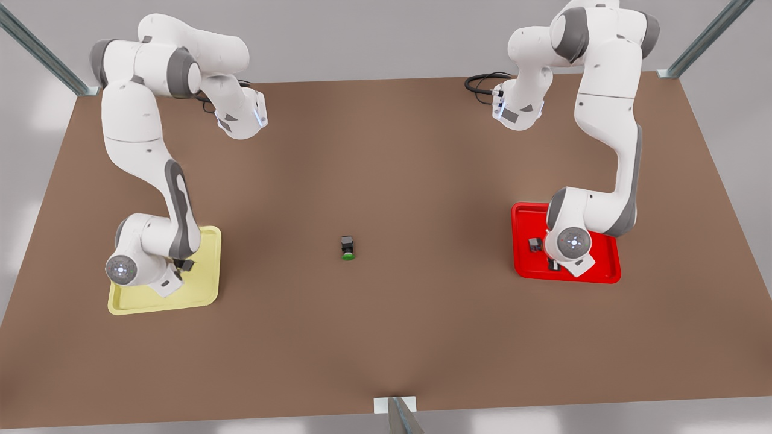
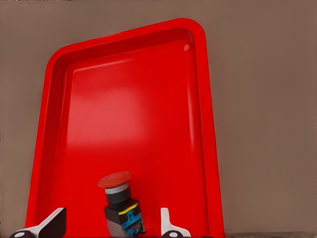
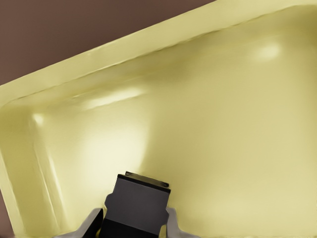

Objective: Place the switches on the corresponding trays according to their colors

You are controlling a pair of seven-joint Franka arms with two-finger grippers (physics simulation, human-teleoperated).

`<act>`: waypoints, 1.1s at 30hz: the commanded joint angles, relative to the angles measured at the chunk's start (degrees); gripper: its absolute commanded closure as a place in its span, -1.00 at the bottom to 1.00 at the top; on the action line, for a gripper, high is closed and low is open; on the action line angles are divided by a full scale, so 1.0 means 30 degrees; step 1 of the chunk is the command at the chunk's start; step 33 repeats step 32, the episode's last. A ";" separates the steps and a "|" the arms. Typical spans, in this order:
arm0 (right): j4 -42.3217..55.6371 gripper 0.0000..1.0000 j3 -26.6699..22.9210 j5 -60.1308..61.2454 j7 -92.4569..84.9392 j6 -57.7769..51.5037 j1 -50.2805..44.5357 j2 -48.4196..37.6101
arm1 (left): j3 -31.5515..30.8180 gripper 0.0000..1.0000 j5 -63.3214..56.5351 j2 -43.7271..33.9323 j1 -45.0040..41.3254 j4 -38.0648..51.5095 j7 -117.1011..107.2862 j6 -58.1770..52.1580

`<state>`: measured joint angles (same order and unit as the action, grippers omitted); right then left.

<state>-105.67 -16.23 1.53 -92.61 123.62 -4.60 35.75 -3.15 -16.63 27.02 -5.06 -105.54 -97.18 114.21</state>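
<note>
Red-capped switch (image 2: 120, 203) lies inside the red tray (image 2: 203, 124), between the left gripper's (image 2: 111, 225) spread fingers: delivered. Right gripper (image 3: 134, 223) clamps a dark switch body (image 3: 138, 203) low over the yellow tray (image 3: 223, 124); release remains. Green-capped switch (image 1: 348, 248) sits mid-tabletop (image 1: 386, 331).

A green-capped switch (image 1: 347, 248) lies mid-table on the brown table (image 1: 386, 337), well apart from both trays.

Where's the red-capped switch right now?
The red-capped switch lies inside the red tray on the front view's right, between the open fingers of the left end effector.
</note>
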 commanded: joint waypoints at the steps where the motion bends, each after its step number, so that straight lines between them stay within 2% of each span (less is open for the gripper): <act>1: -0.0081 0.20 -0.0127 0.0428 -0.8213 0.2417 0.0069 0.0095 | -0.0239 -1.00 0.0036 -0.0451 0.0018 0.0084 0.2715 -0.0922; 2: -0.0052 -1.00 -0.0127 0.0718 -0.8154 0.2418 0.0098 0.0124 | -0.0678 -1.00 0.2107 -0.0716 -0.0011 0.2181 0.5400 -0.3195; 3: 0.0007 -1.00 -0.0127 0.0750 -0.8184 0.2389 0.0098 0.0124 | -0.0679 -1.00 0.3638 -0.0424 -0.0741 0.6575 0.9559 -0.8173; 4: 0.0269 -1.00 -0.0127 0.0750 -0.8213 0.2272 0.0098 0.0124 | -0.0679 -1.00 0.3844 -0.0423 -0.1590 0.9420 1.3922 -1.1197; 5: 0.0359 -1.00 -0.0127 0.0750 -0.8184 0.2183 0.0098 0.0066 | -0.0679 -1.00 0.3816 -0.0452 -0.1740 1.1795 1.9044 -1.3454; 7: 0.0562 -1.00 -0.0127 0.0779 -0.8184 0.1452 0.0127 -0.0051 | -0.0649 -1.00 0.3406 -0.0656 -0.1827 1.4293 2.7323 -1.5365; 9: 0.2815 -1.00 -0.0127 0.0808 -0.8008 -0.1562 0.0127 -0.0110 | -0.0620 -1.00 0.3434 -0.3319 -0.1213 1.2716 3.3727 -1.5192; 12: 0.7036 -1.00 -0.0098 0.0838 -0.5434 -0.6780 0.0010 -0.0139 | -0.0210 -1.00 0.5043 -0.5638 -0.1594 0.9752 3.1782 -1.1645; 13: 0.8150 -1.00 -0.0068 0.0896 -0.1775 -0.8361 -0.0369 -0.0110 | 0.0580 -1.00 0.6129 -0.5931 -0.1623 0.9752 3.1281 -1.1645; 15: 0.9586 -1.00 0.0049 0.0869 1.1272 -1.1464 -0.1569 -0.0081 | 0.0698 -1.00 0.6655 -0.5698 -0.1564 1.0014 3.0727 -1.2024; 17: 1.2803 -1.00 0.0458 0.0750 2.7625 -1.6526 -0.2333 -0.0168 | 0.0669 -1.00 0.6891 -0.5200 -0.1505 1.0658 2.9409 -1.2202; 18: 1.4420 -1.00 0.0488 0.0488 3.0339 -1.8731 -0.2334 -0.1130 | 0.0669 -1.00 0.6892 -0.5140 -0.1535 1.0689 2.9318 -1.2319; 20: 1.3310 -1.00 0.1307 -0.0333 3.0400 -1.8910 -0.1778 -0.5144 | 0.0669 -1.00 0.6892 -0.5140 -0.1418 1.0689 2.9318 -1.2319; 21: 1.3337 -1.00 0.1426 -0.0598 3.0546 -1.9466 -0.1719 -0.5471 | 0.0698 -1.00 0.6833 -0.5082 -0.1447 1.0689 2.9347 -1.2290; 24: 1.3133 -1.00 0.3242 -0.0569 3.4471 -1.9995 -0.0576 -0.5823 | 0.0669 -1.00 0.6862 -0.5052 -0.1564 1.0631 2.9406 -1.3403; 27: 1.1755 -1.00 0.4355 -0.1739 3.5674 -1.8940 -0.0459 -0.5823 | 0.0581 -1.00 0.6892 -0.5052 -0.1652 1.0660 2.9406 -1.3198; 33: 1.1580 -1.00 0.4443 -0.1945 3.5645 -1.8530 -0.0459 -0.5823 | 0.0581 -1.00 0.6863 -0.4847 -0.1564 1.0719 2.9494 -1.2876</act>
